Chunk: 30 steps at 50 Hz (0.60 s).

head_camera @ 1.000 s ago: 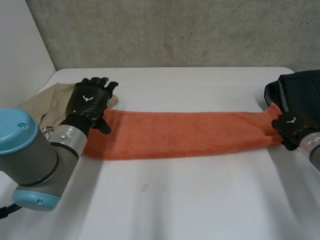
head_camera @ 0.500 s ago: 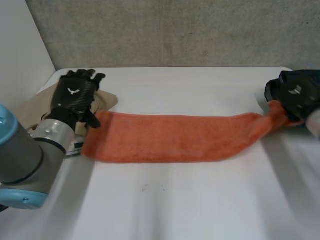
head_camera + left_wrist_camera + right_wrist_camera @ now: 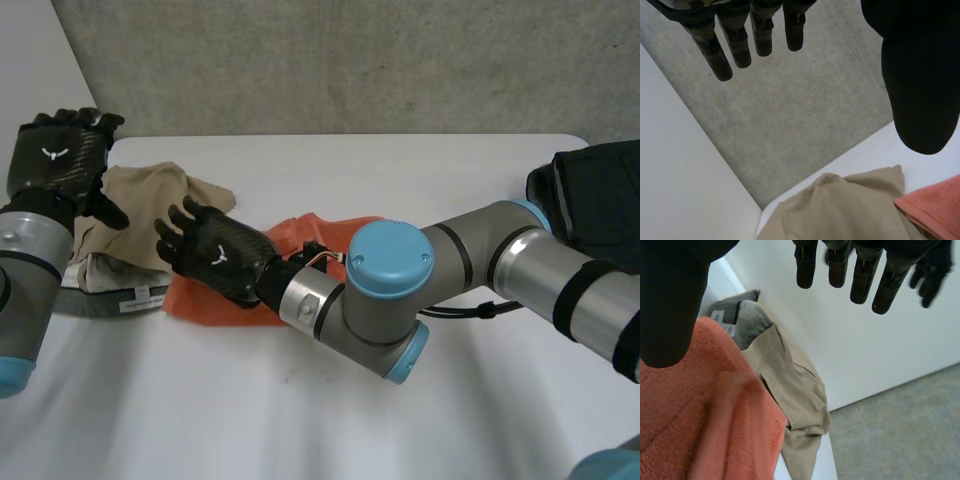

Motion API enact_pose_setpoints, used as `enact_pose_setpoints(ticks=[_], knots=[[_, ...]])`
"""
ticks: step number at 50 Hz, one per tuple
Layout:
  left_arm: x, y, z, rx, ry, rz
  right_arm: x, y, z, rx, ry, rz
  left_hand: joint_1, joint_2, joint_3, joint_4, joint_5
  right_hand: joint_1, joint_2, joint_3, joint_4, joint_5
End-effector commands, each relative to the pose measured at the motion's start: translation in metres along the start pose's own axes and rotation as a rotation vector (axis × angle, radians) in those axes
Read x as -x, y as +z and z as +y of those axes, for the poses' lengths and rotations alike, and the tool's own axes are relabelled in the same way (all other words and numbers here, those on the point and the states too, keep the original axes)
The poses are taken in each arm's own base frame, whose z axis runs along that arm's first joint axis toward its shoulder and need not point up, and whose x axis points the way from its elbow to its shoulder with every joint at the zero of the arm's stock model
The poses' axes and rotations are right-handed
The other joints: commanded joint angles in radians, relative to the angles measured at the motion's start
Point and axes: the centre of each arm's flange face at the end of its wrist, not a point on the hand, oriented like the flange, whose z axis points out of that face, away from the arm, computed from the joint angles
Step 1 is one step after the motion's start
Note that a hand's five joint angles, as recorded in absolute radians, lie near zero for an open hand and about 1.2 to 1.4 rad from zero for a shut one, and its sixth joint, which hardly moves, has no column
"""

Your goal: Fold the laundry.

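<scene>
- The orange terry towel lies on the white surface, left of its middle, looking doubled over on itself, with much of it hidden under the right arm, which reaches across from the right.
- The towel's left end sits just beside a rumpled beige garment. That garment rests on a folded grey item with a white label. A dark garment lies well apart at the surface's right edge.
- The right hand is over the towel's left end. Its fingers are straight and spread, and clamp nothing. I cannot tell whether the palm touches the cloth.
- The left hand is lifted clear beyond the beige garment. Its fingers are straight, apart from the thumb, and empty.
- Handling, as a judgement: the towel is likely light, soft and limp. It should sag and drape from wherever it is lifted, and it will not hold a crease by stiffness alone.
- The looped pile probably grips well, so it should not slip from a pinch, and nothing about it is fragile.
- The best hold is likely at the corners of a short edge, pinching through every layer so none trails behind.
- A grab at the middle would probably bunch the cloth.
- The towel's left end lies so near the beige garment that a careless pinch there could catch both.
</scene>
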Motion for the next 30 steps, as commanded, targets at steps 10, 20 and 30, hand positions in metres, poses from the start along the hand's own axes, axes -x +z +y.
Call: enact_pose_setpoints(ticks=[10,20,30], knots=[[-0.086,-0.005,0.024,0.052,-0.002,0.272,-0.086,-0.109,0.044,0.514,0.462,0.436,0.129,0.117,0.110,0.121,0.101,-0.027,-0.047,-0.041,-0.062,-0.070],[-0.137,0.000,0.063,0.141,0.013,0.396,-0.056,-0.143,0.061,0.674,0.546,0.390,0.220,0.209,0.201,0.212,0.192,0.083,0.063,0.069,0.048,0.040],[-0.142,0.026,0.091,0.200,0.129,0.355,-0.046,-0.143,0.057,0.675,0.556,0.365,0.229,0.217,0.210,0.221,0.201,0.251,0.231,0.236,0.216,0.208]])
